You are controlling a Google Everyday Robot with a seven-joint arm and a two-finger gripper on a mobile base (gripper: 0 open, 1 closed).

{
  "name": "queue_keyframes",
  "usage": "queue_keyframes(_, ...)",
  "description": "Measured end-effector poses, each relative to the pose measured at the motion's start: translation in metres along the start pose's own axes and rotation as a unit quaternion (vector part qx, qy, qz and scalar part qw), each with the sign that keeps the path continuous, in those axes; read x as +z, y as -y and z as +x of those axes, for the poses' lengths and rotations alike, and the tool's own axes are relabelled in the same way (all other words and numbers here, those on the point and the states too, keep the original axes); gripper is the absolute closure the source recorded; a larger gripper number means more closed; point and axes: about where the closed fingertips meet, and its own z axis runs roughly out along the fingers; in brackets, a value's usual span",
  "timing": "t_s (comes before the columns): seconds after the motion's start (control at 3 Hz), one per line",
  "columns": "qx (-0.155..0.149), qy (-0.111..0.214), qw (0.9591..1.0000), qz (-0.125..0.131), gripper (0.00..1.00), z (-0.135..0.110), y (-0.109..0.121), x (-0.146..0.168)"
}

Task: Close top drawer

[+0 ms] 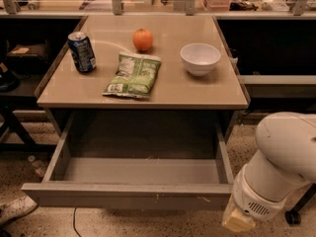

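Observation:
The top drawer [128, 195] is wide and grey-beige. It stands pulled far out from under the table top [197, 90], and its inside shows empty. Small white scratches mark its flat front right of centre. My white arm [276, 172] hangs at the lower right, and its pale wrist end [238, 220] sits just beside the right end of the drawer front. My gripper shows just below the wrist, near the picture's bottom edge, and is shut.
On the table top stand a blue soda can [82, 52], an orange [142, 39], a green chip bag [133, 74] and a white bowl [200, 58]. A shoe [15, 209] lies on the floor at the lower left. Dark shelving flanks the table.

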Motion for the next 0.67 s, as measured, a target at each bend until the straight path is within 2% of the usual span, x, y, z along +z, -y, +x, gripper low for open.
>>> queue_keyframes(0.33, -0.02, 0.023, 0.9995, 0.003, 1.0, -0.024, 0.01, 0.014)
queue_keyframes(0.67, -0.027, 0.034, 0.9991, 0.006, 1.0, -0.037, 0.015, 0.026)
